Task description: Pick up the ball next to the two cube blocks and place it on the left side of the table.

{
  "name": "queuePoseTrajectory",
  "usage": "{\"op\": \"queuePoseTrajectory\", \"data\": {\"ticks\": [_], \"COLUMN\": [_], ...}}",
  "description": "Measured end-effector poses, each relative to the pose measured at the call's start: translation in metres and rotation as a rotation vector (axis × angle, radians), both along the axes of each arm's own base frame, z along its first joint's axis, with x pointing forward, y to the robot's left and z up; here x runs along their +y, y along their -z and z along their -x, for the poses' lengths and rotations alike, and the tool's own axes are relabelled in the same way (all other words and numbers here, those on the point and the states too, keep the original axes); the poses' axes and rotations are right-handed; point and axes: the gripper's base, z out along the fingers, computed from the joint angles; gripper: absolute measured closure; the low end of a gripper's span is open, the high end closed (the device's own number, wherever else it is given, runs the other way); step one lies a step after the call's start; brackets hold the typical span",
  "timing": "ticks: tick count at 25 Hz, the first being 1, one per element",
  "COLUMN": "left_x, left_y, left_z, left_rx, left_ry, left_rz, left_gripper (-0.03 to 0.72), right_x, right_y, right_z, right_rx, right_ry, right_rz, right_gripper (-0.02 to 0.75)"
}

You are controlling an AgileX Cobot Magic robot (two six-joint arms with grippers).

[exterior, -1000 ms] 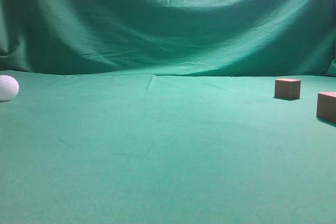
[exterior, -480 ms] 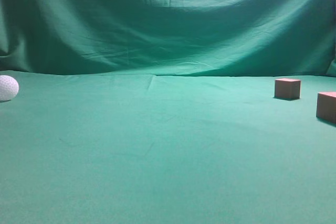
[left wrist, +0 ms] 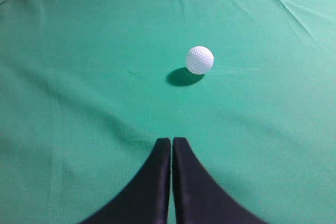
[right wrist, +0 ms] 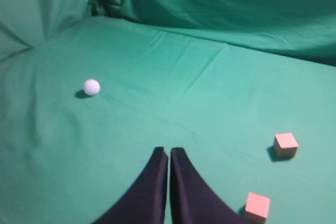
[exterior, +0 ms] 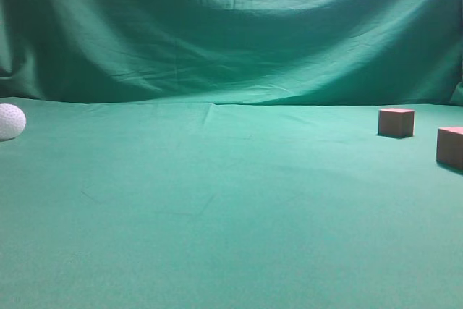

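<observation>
Across the whole lower part of the exterior view lies the table (exterior: 217, 215), covered in green cloth, with a wrinkled green backdrop (exterior: 231, 27) hanging behind it. No arm appears in that view. On the right side stand the two cube blocks (exterior: 396, 122), reddish-brown, apart from each other, the nearer one cut by the frame edge; both rest flat on the cloth. At the far left edge of the table sits the ball (exterior: 11, 121), white and dimpled, well apart from the blocks and touching nothing but the cloth. The left gripper (left wrist: 171, 141) hangs above the cloth short of the ball, its dark fingers pressed together with only a hairline gap, holding nothing. The right gripper (right wrist: 168, 151) shows the same: fingers closed together, empty, with the blocks to its right.
</observation>
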Motion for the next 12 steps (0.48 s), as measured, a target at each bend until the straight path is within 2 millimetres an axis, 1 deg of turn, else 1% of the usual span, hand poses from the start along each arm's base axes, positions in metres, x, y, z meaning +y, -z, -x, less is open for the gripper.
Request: {"op": "queuePoseTrajectory", "data": {"ticks": [4,7,9,12], "left_x": [0.0,0.0,0.0,0.0], "left_y": [0.0,0.0,0.0,0.0], "left_z": [0.0,0.0,0.0,0.0], "left_rx": [0.0,0.0,0.0,0.0], "left_ry": [0.0,0.0,0.0,0.0], "left_rz": [0.0,0.0,0.0,0.0], "left_gripper": [0.688,0.688,0.688,0.688], "right_x": [-0.002,-0.005,-0.007,-0.012], "right_y": [0.005,0.012,0.023,0.049], "right_z": [-0.001,-0.006,-0.01,-0.017], "right_rx": [-0.005,-0.049,-0.085,-0.143], "right_ry": [0.005,0.065,0.127,0.242], "right_rz": [0.065,0.072,0.063,0.037], "right_gripper": [0.738,0.738,0.738,0.738]}}
